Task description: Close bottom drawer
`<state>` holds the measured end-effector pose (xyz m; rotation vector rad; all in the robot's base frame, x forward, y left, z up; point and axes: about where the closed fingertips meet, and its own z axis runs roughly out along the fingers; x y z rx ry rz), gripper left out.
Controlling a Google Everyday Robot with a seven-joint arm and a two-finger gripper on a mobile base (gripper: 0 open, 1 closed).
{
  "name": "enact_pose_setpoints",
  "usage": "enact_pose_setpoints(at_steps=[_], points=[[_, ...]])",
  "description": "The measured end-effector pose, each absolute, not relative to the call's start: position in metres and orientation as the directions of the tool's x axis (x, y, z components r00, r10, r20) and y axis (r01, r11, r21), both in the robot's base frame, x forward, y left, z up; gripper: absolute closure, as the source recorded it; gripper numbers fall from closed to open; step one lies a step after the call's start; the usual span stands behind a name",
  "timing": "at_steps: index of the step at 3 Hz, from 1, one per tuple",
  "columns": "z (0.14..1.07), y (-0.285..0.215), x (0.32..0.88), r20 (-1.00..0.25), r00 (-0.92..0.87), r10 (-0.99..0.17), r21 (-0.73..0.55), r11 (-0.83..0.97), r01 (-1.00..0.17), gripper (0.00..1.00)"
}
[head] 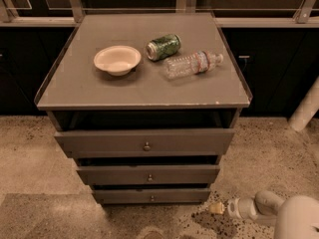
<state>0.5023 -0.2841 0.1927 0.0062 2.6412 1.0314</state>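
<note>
Three drawer fronts step down the cabinet [99, 91]. The bottom drawer [124, 196] is the lowest, close to the floor [45, 173], with a small knob [152, 198] at its centre. A dark gap shows above its front, which I read as partly open. I have one gripper [217, 208], low at the right of the view, near the floor and near the right end of that front, apparently not touching it. I cannot tell whether the gripper is spread or pressed together. From the gripper, the drawer lies to the left and slightly up in the view. Its front runs left to right, so the closing push must act across that axis, away from the camera and into the cabinet. My judgement: shift left toward the knob before pressing, since a push at the right end could skew the box. A bowl [117, 59], a can [163, 47] and a bottle [192, 63] lie on top, well apart from this work.
</note>
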Motion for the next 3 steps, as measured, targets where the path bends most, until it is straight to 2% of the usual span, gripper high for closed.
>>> enact_pose_setpoints(at_steps=[2,3], points=[[0.1927,-0.284,0.5023,-0.279,-0.954,0.114,0.663,0.741,-0.106,0.12],[0.1926,-0.2839,0.5023,-0.279,-0.954,0.114,0.663,0.741,-0.106,0.0]])
